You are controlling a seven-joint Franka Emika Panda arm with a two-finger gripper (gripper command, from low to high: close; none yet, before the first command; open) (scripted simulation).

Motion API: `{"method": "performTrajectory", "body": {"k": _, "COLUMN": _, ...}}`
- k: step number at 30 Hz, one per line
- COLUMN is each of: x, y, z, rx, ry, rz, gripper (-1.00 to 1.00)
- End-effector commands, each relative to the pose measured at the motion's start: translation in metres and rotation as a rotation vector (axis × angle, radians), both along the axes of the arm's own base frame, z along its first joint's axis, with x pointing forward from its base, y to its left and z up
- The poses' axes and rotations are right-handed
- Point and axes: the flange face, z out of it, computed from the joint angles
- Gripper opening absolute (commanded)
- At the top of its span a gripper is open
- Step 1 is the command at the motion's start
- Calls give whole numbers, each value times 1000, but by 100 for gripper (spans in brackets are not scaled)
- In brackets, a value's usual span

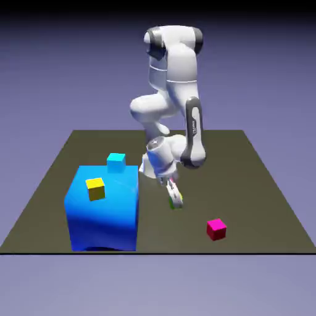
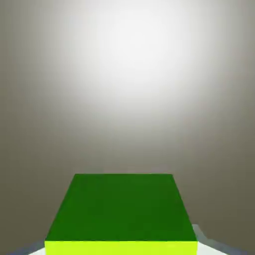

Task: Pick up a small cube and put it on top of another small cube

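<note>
1. In the exterior view, a green cube [image 1: 177,204] is gripped at the worktop [image 1: 247,185] by the closed fingers [image 1: 175,196] of a white robot arm [image 1: 182,68], near the middle of the scene. The cube is mostly hidden by the fingers, with green edges left showing around their tips.

2. To the exterior view's left, a big blue block [image 1: 103,213] with a curved face is seen. A yellow cube [image 1: 95,189] is shown against its upper part, slightly turned; whether the block is touched by it cannot be told.

3. A cyan cube [image 1: 116,163] is pictured at the block's far edge, beyond the yellow one; its exact footing cannot be told.

4. On the exterior view's right, a magenta cube [image 1: 216,229] is set on the worktop toward the near edge, well apart from the arm.

5. In the hand view, the lower middle is filled by the green cube, its dark green face seen above a bright lime strip. It is held between the fingers, which are closed on its sides and mostly hidden, with pale slivers shown at both lower corners. Behind it, the grey-brown worktop is lit by a broad white glare.
</note>
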Motion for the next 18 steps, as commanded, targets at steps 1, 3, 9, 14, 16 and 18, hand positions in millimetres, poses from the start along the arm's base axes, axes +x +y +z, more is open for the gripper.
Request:
{"method": "performTrajectory", "body": {"k": 1, "x": 0, "y": 1, "z": 2, "rx": 9, "ry": 1, "rz": 0, "gripper": -100}}
{"method": "performTrajectory", "body": {"k": 3, "x": 1, "y": 2, "z": 7, "rx": 23, "ry": 1, "rz": 0, "gripper": -100}}
{"method": "performTrajectory", "body": {"k": 9, "x": 4, "y": 3, "z": 24, "rx": 45, "ry": -7, "rz": 1, "gripper": -100}}
{"method": "performTrajectory", "body": {"k": 14, "x": 5, "y": -1, "z": 37, "rx": 37, "ry": -16, "rz": 4, "gripper": -100}}
{"method": "performTrajectory", "body": {"k": 16, "x": 6, "y": -3, "z": 41, "rx": 28, "ry": -19, "rz": 5, "gripper": -100}}
{"method": "performTrajectory", "body": {"k": 18, "x": 6, "y": -6, "z": 46, "rx": 15, "ry": -21, "rz": 6, "gripper": -100}}
